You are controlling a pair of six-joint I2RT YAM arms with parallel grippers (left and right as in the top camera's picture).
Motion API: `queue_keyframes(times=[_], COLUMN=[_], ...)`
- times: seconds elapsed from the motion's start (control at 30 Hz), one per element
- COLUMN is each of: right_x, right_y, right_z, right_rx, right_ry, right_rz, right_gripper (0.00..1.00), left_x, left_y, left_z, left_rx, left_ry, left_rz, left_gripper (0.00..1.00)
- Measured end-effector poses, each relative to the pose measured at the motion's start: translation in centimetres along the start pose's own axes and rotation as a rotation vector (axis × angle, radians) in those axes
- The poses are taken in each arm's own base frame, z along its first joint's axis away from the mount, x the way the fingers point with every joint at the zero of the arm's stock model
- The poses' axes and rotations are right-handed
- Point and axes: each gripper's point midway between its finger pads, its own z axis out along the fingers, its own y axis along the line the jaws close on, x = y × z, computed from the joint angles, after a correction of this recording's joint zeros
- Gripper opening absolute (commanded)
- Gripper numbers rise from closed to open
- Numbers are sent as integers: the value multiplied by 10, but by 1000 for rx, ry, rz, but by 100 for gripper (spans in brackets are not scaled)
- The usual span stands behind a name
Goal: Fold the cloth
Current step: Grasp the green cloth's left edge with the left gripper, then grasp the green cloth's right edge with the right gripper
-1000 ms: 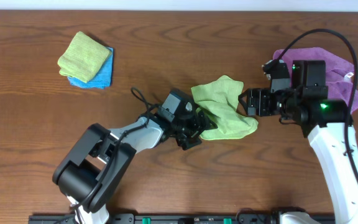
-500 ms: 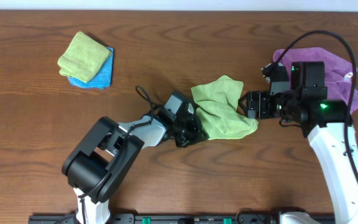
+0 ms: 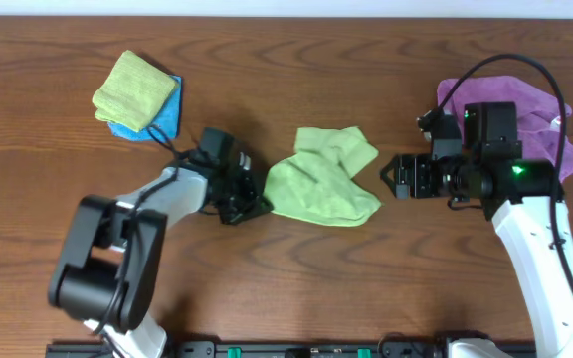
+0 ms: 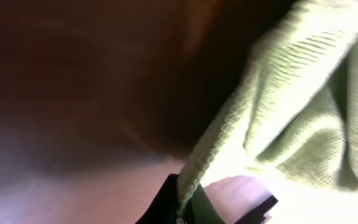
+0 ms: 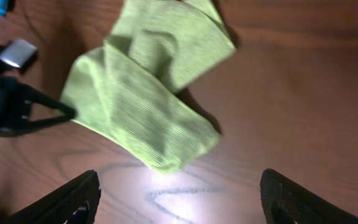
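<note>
The cloth point(image 3: 321, 184) lies rumpled and partly doubled over at the middle of the table, lime green and fuzzy. My left gripper point(image 3: 258, 202) is at its left edge, shut on that edge. In the left wrist view the cloth's hem point(image 4: 188, 186) runs down between the dark jaws and the cloth point(image 4: 291, 93) fills the right side. My right gripper point(image 3: 390, 177) stands open just right of the cloth, not touching it. In the right wrist view the cloth point(image 5: 148, 106) lies ahead of the open right gripper point(image 5: 179, 186), with bare wood between its fingers.
A purple cloth point(image 3: 525, 104) lies at the far right, partly under the right arm. At the back left a folded lime-green cloth point(image 3: 132, 88) rests on a bright blue cloth point(image 3: 167, 121). The left arm's cable point(image 3: 182, 149) loops close to them.
The left gripper has shut on the cloth's left edge and drawn back to the left, dragging the cloth away from the right gripper. The right gripper has stayed open in about the same place.
</note>
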Motion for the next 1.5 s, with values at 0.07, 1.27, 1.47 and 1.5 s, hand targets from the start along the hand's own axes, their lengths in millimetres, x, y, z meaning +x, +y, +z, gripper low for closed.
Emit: queue_keyframes(times=[0.07, 1.27, 1.47, 1.5], right_x=[13, 79, 82, 81], right_y=[-3, -13, -1, 1], right_z=[7, 125, 136, 136], right_rx=[-1, -171, -185, -187], right_ry=[36, 68, 87, 86], right_rz=[14, 320, 307, 301], right_gripper=[81, 64, 56, 54], left_x=[4, 17, 17, 17], left_y=[4, 16, 16, 16], left_z=[-11, -30, -30, -30], left_rx=[-23, -98, -95, -95], left_ry=[-5, -2, 0, 0], left_rz=[12, 47, 46, 47], left_gripper=[6, 6, 6, 6])
